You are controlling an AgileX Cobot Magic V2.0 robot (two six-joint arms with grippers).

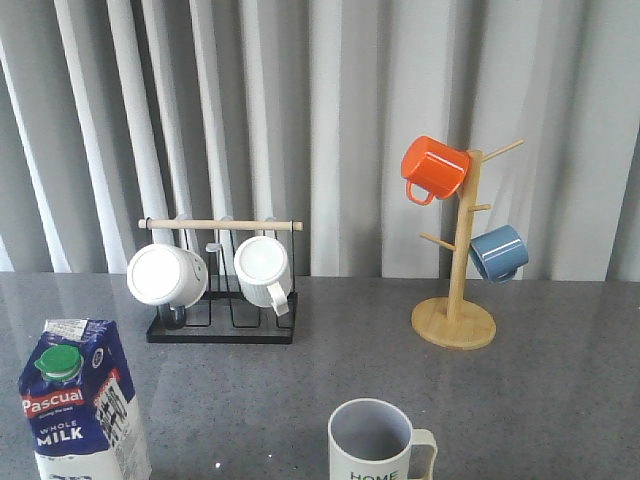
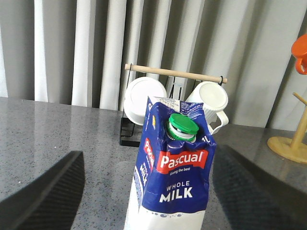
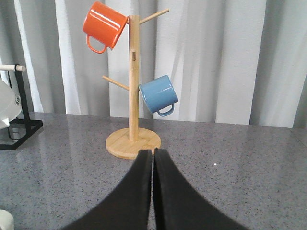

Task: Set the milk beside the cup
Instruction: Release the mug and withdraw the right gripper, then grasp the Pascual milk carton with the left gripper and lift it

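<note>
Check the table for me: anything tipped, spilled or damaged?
Nothing stands out. The milk stands upright with its green cap on, the cup is upright, and no spill shows on the table.

Your left claw (image 2: 146,191) stands wide open: in the left wrist view its two dark fingers (image 2: 45,191) sit far apart at either side of the picture, well above the counter (image 2: 57,124), touching nothing you can see. Your right claw (image 3: 153,191) is closed, its two black fingers (image 3: 132,196) pressed flat together with only a thin seam between them and nothing gripped, the tips pointing forward and level above the counter. Neither arm shows in your front view.
</note>
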